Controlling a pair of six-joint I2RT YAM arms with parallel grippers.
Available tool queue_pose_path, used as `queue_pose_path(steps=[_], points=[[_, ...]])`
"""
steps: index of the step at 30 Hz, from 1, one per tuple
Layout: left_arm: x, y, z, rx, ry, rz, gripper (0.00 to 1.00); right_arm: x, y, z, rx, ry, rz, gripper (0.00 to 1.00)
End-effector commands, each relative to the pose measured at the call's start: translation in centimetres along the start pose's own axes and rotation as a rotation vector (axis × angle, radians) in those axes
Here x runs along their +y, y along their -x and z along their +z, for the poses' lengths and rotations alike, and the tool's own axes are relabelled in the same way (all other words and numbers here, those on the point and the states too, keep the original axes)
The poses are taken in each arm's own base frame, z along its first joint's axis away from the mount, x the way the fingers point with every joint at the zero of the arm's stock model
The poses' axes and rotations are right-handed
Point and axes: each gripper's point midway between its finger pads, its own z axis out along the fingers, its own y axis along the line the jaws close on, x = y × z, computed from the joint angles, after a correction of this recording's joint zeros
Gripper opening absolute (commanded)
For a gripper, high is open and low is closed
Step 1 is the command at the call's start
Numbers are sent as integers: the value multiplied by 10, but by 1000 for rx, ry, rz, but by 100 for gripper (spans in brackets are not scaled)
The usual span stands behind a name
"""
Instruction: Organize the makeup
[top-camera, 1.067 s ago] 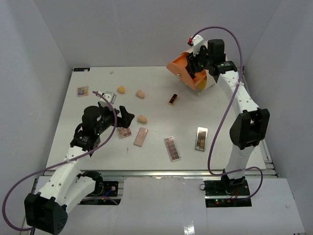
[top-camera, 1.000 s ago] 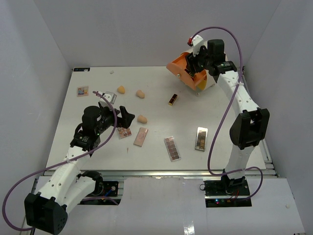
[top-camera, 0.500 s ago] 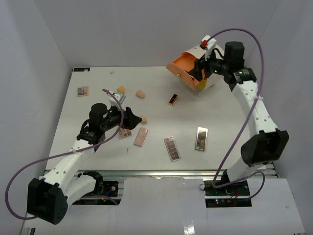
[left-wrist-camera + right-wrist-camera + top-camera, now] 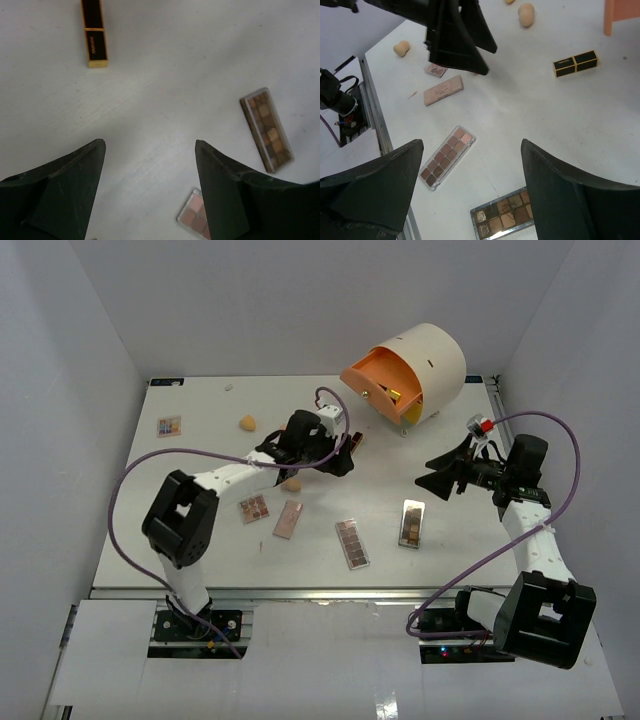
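The makeup lies scattered on the white table. A black-and-gold lipstick (image 4: 94, 35) lies ahead of my left gripper (image 4: 150, 145), which hovers open and empty over mid-table (image 4: 338, 455). Near it are a brown palette (image 4: 266, 130) and a pink one (image 4: 195, 220). My right gripper (image 4: 472, 145) is open and empty, high over the right side (image 4: 440, 475). Below it lie a long palette (image 4: 447, 157) and a dark palette (image 4: 505, 217). Peach sponges (image 4: 526, 14) (image 4: 247, 422) sit farther left. The lipstick (image 4: 575, 63) lies apart from both grippers.
A big cream cylinder with an orange drawer front (image 4: 410, 370) stands at the back right. A small palette (image 4: 169, 426) sits at the far left, and two more (image 4: 254, 508) (image 4: 288, 519) lie left of centre. Grey walls close in the table on three sides.
My left arm has swung from the left-side palettes to mid-table near the lipstick. My right arm has pulled back from the orange drawer toward the near right, and its jaws have opened wider.
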Motion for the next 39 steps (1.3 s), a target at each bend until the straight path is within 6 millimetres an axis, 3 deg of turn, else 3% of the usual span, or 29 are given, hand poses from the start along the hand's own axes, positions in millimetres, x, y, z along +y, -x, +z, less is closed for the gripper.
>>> queue_pose_path(steps=[1, 4, 5, 9, 14, 17, 21, 25, 29, 33, 34, 35, 36, 39], points=[[27, 23, 46, -51, 163, 27, 84, 12, 36, -10, -75, 36, -180, 85], [39, 21, 75, -54, 216, 29, 84, 13, 37, -11, -75, 43, -171, 85], [37, 34, 80, -83, 212, 33, 84, 13, 37, -12, -76, 44, -171, 85], [42, 35, 104, -91, 216, 51, 83, 15, 38, -12, -77, 48, -175, 85], [43, 42, 119, -112, 238, 73, 78, 16, 39, -12, -77, 50, -173, 85], [52, 34, 124, -102, 279, 75, 68, 15, 38, -12, -76, 51, -169, 85], [59, 19, 124, -75, 300, 70, 46, 14, 37, -11, -75, 48, -165, 85], [58, 11, 115, -66, 294, 66, 33, 14, 36, -11, -74, 48, -163, 85], [50, 21, 98, -102, 276, 69, 22, 11, 35, -11, -74, 37, -160, 85], [33, 44, 66, -159, 229, 61, 14, 7, 33, -11, -73, 16, -152, 85], [31, 36, 59, -146, 220, 53, 13, 7, 32, -11, -72, 12, -151, 85], [18, 52, 42, -187, 181, 40, 12, 5, 32, -11, -71, 9, -140, 85], [15, 43, 35, -173, 164, 27, 11, 5, 30, -10, -68, 11, -133, 84], [-15, 48, 1, -212, 33, -35, 10, 4, 26, -9, -60, 32, -88, 84]])
